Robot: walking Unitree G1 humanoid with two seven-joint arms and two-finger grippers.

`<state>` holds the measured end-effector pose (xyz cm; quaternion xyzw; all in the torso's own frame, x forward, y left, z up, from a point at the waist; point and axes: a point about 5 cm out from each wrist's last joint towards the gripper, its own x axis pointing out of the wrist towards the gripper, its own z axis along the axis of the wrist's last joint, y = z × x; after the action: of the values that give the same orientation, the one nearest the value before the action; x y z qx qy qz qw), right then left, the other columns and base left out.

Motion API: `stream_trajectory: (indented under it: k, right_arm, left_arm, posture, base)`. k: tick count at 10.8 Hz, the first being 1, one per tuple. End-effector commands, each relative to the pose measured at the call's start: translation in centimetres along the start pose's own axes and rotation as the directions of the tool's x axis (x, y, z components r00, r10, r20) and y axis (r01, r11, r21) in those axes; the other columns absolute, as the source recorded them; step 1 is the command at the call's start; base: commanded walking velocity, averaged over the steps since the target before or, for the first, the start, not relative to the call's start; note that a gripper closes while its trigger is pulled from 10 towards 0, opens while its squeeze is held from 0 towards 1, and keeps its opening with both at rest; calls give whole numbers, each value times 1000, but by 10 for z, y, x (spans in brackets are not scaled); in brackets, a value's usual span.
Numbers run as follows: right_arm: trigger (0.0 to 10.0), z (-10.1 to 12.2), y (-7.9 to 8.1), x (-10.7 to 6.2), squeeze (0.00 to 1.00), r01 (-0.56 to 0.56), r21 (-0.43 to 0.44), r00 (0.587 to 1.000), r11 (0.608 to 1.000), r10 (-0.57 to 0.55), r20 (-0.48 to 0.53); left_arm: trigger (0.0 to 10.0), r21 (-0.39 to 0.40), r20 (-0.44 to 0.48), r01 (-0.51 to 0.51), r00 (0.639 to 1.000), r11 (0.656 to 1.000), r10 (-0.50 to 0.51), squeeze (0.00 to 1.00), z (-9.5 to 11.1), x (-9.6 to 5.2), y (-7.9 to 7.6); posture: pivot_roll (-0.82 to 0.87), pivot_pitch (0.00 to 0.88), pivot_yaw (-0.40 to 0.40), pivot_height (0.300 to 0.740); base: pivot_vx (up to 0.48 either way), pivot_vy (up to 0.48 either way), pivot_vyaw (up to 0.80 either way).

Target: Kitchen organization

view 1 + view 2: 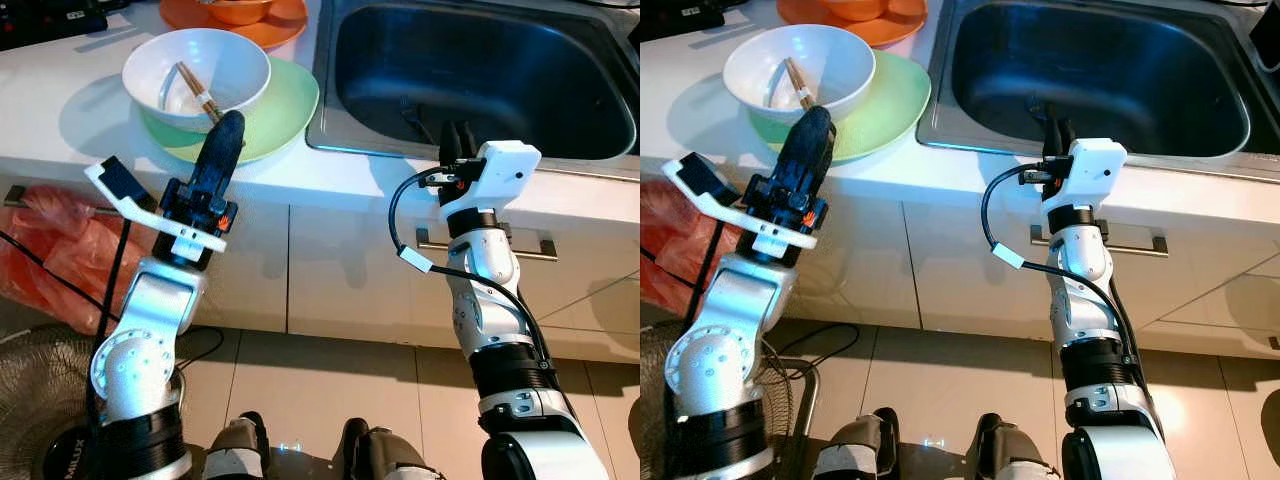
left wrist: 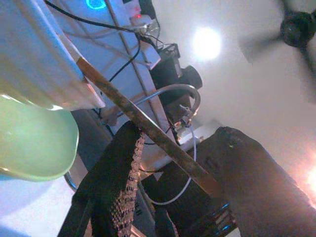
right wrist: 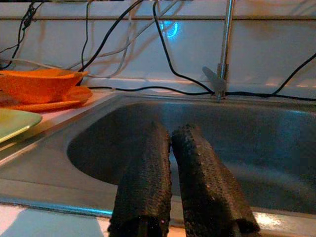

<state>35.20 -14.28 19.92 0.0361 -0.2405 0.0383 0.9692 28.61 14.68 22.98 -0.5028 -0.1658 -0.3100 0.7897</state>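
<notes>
left gripper (image 1: 226, 128) raised at the near rim of the white bowl (image 1: 197, 72), fingers open around the near ends of the wooden chopsticks (image 1: 198, 92), which slant down into the bowl. bowl seated on a pale green plate (image 1: 285, 105) on the white counter (image 1: 40, 110), left of the steel sink (image 1: 470, 75). behind, at the frame's top edge, an orange bowl (image 1: 238, 10) on an orange plate (image 1: 285, 28). right gripper (image 1: 457, 141) poised at the sink's front edge, fingers pressed together, holding nothing. below the counter: white cabinet fronts with a bar handle (image 1: 480, 243), an orange plastic bag (image 1: 55, 250) at far left, a fan grille (image 1: 40, 400) on the tiled floor. left wrist view, seen from low and pointing upward: a chopstick shaft (image 2: 143, 123) crossing between the two black fingers (image 2: 118, 182), bowl wall (image 2: 34, 54) and green plate rim (image 2: 37, 143) close by, plus a curved faucet spout (image 2: 180, 96), a bright ceiling lamp (image 2: 206, 43) and a ceiling fan (image 2: 298, 27) overhead. right wrist view: both textured fingers (image 3: 148, 182) side by side, nearly touching, aimed over the sink basin; faucet stem (image 3: 224, 49), black cables (image 3: 163, 44) along the back wall, orange dishes and a sliver of green plate off to one side.
</notes>
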Motion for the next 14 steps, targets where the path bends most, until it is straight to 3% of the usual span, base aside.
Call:
stream_trajectory:
  k: [1, 4, 5, 6, 7, 8, 9, 12, 13, 14]
  right_arm:
    - [10000, -2, -2, -2, 0, 5, 0, 1000, 1000, -5, -10]
    - [10000, -2, -2, -2, 0, 7, 2, 1000, 1000, -7, -10]
    - [10000, -2, -2, -2, 0, 6, 2, 1000, 1000, -6, -10]
    - [10000, -2, -2, -3, 0, 9, 1, 1000, 1000, -9, -11]
    - [10000, -2, -3, -3, 0, 11, 0, 1000, 1000, -11, -11]
    - [10000, -2, -3, -3, 0, 12, -1, 1000, 1000, -12, -11]
    - [10000, -2, -2, -2, 0, 9, 0, 1000, 1000, -9, -12]
    - [10000, -3, -2, -2, 0, 4, 1, 1000, 1000, -4, -13]
    - [10000, -3, -2, -1, 0, 3, 0, 1000, 1000, -3, -14]
    - [10000, -3, -1, -1, 0, 2, 0, 1000, 1000, -2, -14]
  left_arm:
    - [10000, -6, -6, -15, 1000, 1000, 15, 0, -3, 1, 1]
    - [10000, -39, -24, -38, 999, 999, 37, 0, -16, 9, -1]
    - [4314, -40, -30, -37, 999, 998, 36, 0, -17, 9, -1]
    - [0, -47, -26, -40, 999, 998, 39, 0, -18, 10, -1]
    - [0, -48, -24, -40, 999, 998, 39, 0, -17, 10, 0]
    - [4392, -49, -24, -39, 999, 998, 38, 0, -17, 10, 0]
    - [10000, -48, -18, -48, 999, 998, 48, 0, -16, 9, 1]
    - [10000, -50, 8, -67, 998, 997, 67, 0, -12, 6, 4]
    - [0, -48, 8, -60, 998, 997, 61, 0, -13, 6, 3]
    - [0, -44, 2, -51, 999, 998, 51, 0, -14, 6, 1]
  posture:
    - [152, 224, -55, 740]
    - [152, 223, -53, 740]
    - [151, 224, -52, 740]
    - [148, 224, -51, 740]
    - [147, 224, -50, 740]
    - [148, 223, -51, 740]
    - [151, 221, -53, 740]
    - [152, 217, -56, 740]
    - [151, 215, -57, 740]
    - [151, 215, -57, 740]
  base:
    - [0, 0, 0]
    - [0, 0, 0]
    - [0, 0, 0]
    - [0, 0, 0]
    - [0, 0, 0]
    - [0, 0, 0]
    - [0, 0, 0]
    - [0, 0, 0]
    - [0, 0, 0]
    - [0, 0, 0]
